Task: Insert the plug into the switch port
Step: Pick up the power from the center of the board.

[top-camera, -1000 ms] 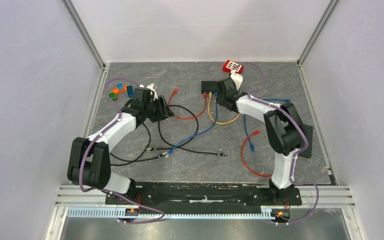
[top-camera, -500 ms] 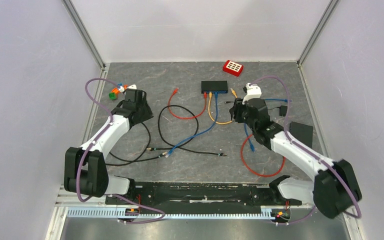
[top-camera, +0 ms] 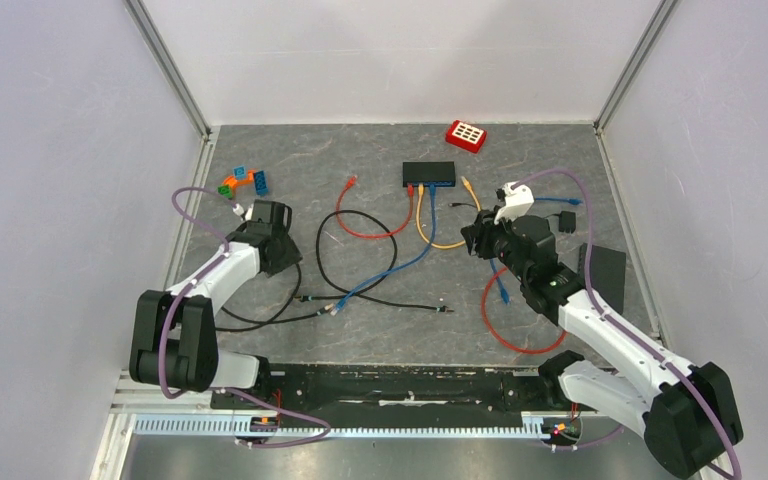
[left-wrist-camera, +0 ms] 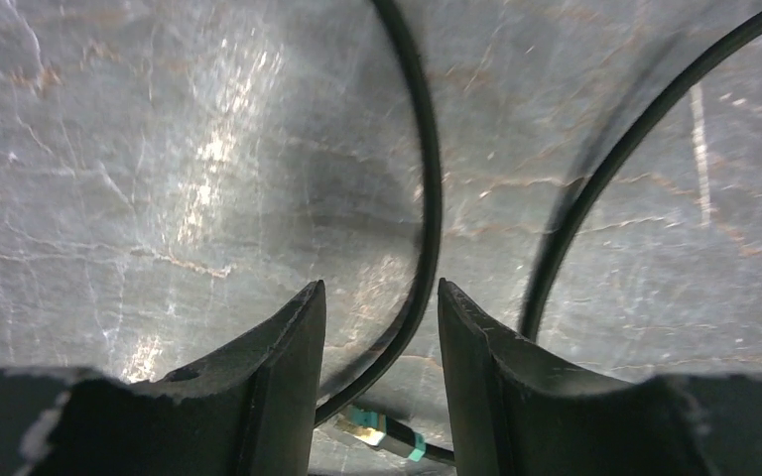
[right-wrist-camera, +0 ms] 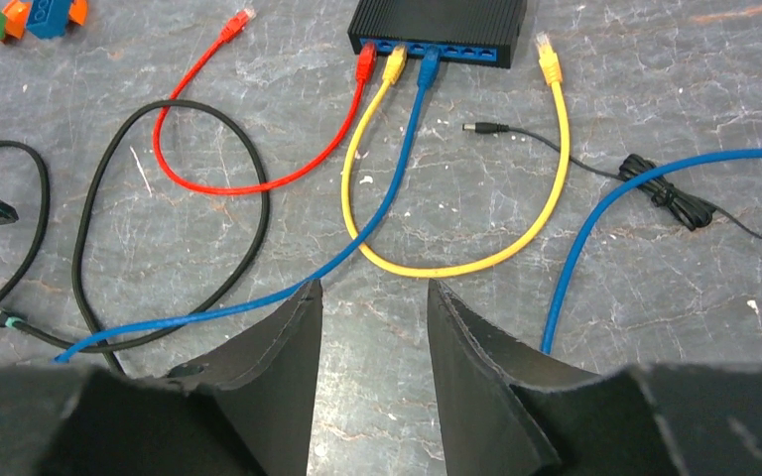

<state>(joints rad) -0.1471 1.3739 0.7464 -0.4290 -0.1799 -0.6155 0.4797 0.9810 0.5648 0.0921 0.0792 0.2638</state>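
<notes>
Red box [top-camera: 466,135] with white squares, far centre; coloured toy blocks [top-camera: 243,181] clustered far left; flat black pad [top-camera: 605,268] at right.

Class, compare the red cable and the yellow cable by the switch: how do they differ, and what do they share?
The red cable has its free plug well left of the switch; the yellow cable has its free plug close by the switch's right end. The red cable loops leftward; the yellow cable curves in a wide U in front of the switch. Both have one plug in a port and one loose.
</notes>
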